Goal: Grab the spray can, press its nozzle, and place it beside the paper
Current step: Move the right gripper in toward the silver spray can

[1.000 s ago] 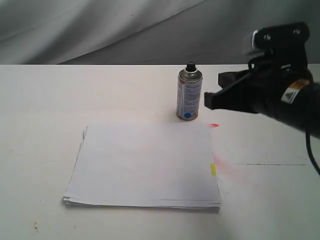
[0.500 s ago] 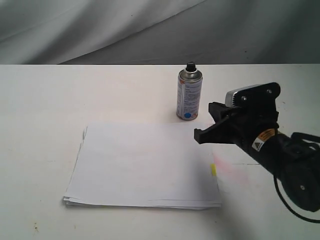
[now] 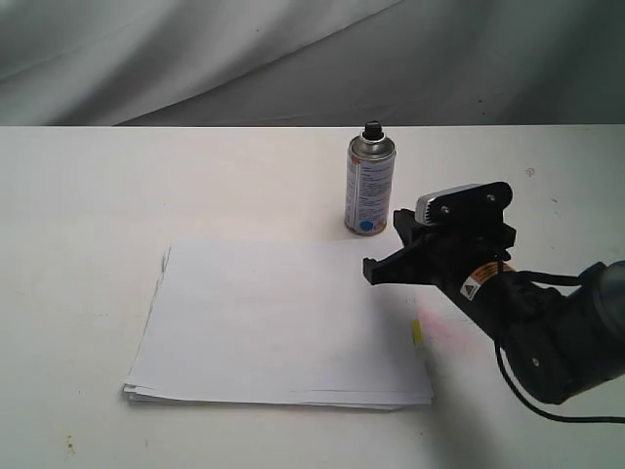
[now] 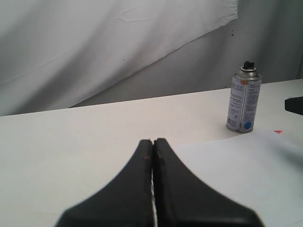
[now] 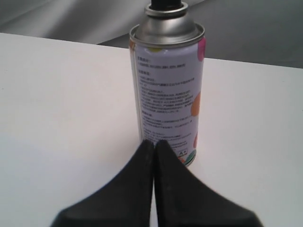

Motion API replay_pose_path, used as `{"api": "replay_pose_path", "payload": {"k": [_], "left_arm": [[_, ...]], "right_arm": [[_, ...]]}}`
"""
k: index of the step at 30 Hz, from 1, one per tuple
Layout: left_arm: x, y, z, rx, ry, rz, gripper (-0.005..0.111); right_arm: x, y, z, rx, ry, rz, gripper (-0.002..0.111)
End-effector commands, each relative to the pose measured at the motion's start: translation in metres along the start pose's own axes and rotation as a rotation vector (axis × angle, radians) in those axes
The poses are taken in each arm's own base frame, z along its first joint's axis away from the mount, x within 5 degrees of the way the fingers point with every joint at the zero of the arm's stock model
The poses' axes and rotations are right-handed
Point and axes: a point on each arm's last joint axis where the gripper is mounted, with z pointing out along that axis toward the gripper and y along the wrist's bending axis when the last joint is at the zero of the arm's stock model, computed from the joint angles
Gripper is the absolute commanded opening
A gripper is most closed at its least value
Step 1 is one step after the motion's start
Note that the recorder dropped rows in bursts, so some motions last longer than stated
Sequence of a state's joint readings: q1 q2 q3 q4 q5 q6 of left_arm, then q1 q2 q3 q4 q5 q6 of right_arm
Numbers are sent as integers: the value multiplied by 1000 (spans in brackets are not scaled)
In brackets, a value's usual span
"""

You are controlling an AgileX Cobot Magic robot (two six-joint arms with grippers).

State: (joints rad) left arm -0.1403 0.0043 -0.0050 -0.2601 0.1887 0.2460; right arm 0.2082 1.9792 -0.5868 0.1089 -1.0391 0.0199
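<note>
Finding: the spray can (image 3: 370, 191) stands upright on the table (image 3: 98, 195), just beside the far right corner of the paper (image 3: 278, 322), label facing your right arm. Its black nozzle (image 3: 372, 129) is uncovered and nothing touches it.

Your right gripper (image 3: 376, 266) sits low over the paper's right edge, near the can but apart from it. Its fingers are pressed together with no gap and hold nothing. In the right wrist view they point squarely at the can's lower body, which suggests the arm is lined up on it.

Your left gripper (image 4: 153, 142) is likewise closed and empty, well apart from the can.

Assessment: the can is free-standing and unheld. If a grasp is intended, the right fingers must spread first. As they stand, pushing forward risks tipping the can.
</note>
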Motion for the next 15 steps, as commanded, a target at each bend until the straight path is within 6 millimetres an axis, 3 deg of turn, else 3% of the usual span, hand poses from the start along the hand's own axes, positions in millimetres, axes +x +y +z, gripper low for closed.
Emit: {"api": "replay_pose_path", "payload": {"k": [1, 4, 11, 15], "left_arm": [[1, 0, 0, -3, -4, -5, 0], [1, 0, 0, -3, -4, -5, 0], [1, 0, 0, -3, -4, -5, 0], [1, 0, 0, -3, -4, -5, 0]], "right_arm": [[-2, -2, 1, 21, -23, -25, 4], [-2, -2, 1, 21, -23, -29, 19], [-3, -1, 2, 14, -20, -33, 86], [-2, -1, 2, 14, -11, -33, 96]]}}
